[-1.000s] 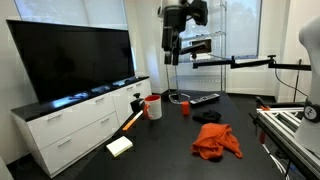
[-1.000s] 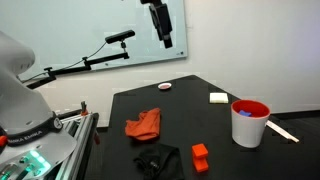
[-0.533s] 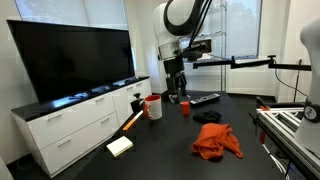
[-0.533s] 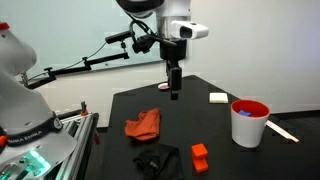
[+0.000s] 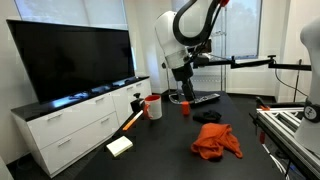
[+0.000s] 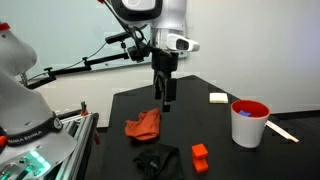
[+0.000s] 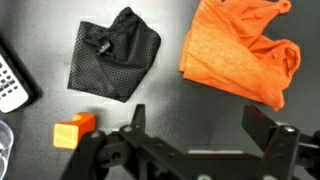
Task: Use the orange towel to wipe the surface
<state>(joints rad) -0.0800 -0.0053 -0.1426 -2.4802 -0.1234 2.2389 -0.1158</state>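
The orange towel [image 5: 216, 140] lies crumpled on the black table; it shows in both exterior views [image 6: 144, 124] and at the upper right of the wrist view [image 7: 240, 55]. My gripper [image 5: 185, 92] hangs above the table, apart from the towel, also seen in an exterior view [image 6: 165, 95]. In the wrist view my gripper [image 7: 200, 125] is open and empty, its fingers [image 7: 266, 125] over bare table just below the towel.
A black cloth [image 7: 115, 55] lies beside the towel. A small orange block [image 7: 75, 131] sits near it. A remote [image 7: 12, 85] is at the left. A red-rimmed white cup [image 6: 248, 121], a white sponge [image 5: 120, 146] and a large TV [image 5: 70, 60] are around.
The arm has come down from high above and moved toward the orange towel. The gripper stays open. The towel has not moved.
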